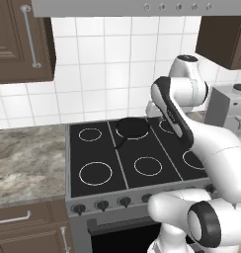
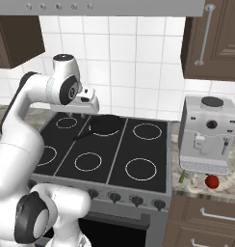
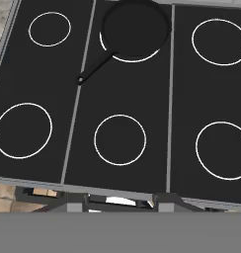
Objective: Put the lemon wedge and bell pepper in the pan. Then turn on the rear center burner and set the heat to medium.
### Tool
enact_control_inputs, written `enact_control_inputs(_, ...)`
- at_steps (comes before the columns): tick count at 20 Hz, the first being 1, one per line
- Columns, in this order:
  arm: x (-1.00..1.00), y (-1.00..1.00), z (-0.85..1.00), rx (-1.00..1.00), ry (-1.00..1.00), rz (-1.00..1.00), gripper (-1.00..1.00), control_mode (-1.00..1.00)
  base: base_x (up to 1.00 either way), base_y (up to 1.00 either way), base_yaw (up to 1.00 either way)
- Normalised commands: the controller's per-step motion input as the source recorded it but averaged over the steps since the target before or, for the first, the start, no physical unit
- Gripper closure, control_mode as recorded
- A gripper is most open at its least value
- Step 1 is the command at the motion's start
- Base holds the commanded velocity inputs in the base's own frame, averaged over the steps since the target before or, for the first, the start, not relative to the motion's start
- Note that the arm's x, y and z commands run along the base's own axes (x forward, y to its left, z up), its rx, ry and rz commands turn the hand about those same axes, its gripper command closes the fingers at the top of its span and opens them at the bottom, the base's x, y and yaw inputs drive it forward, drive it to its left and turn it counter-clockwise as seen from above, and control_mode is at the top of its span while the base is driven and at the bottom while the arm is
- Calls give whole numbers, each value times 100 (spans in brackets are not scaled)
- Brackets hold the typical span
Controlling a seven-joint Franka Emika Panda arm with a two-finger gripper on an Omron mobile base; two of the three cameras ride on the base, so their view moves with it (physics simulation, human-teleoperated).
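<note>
The black pan (image 2: 106, 124) sits empty on the rear center burner (image 3: 130, 58), its handle pointing toward the front left; it also shows in the left base view (image 1: 131, 127) and in the hand view (image 3: 136, 27). The red bell pepper (image 2: 212, 181) lies on the right counter in front of the coffee machine. The small yellow-green lemon wedge (image 2: 182, 177) lies just left of it. My gripper (image 2: 77, 114) hangs above the cooktop's rear left, left of the pan and far from both foods. Its fingers are too small to read, and nothing shows held in it.
A white coffee machine (image 2: 206, 135) stands on the right counter behind the pepper and the wedge. A row of knobs (image 2: 114, 197) runs along the stove front. Brown cabinets hang at the upper left and right. A marbled counter (image 1: 28, 153) lies left of the stove.
</note>
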Motion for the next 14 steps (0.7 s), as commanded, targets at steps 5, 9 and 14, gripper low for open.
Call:
enact_control_inputs(5, -2, -18, 0, 1, 0, 0, -100, -100, 0, 0, 0)
enact_control_inputs(9, -8, -34, 0, 3, -1, 0, -100, -100, 0, 0, 0)
enact_control_inputs(14, -5, -38, 0, 4, -2, 0, -100, -100, 0, 0, 0)
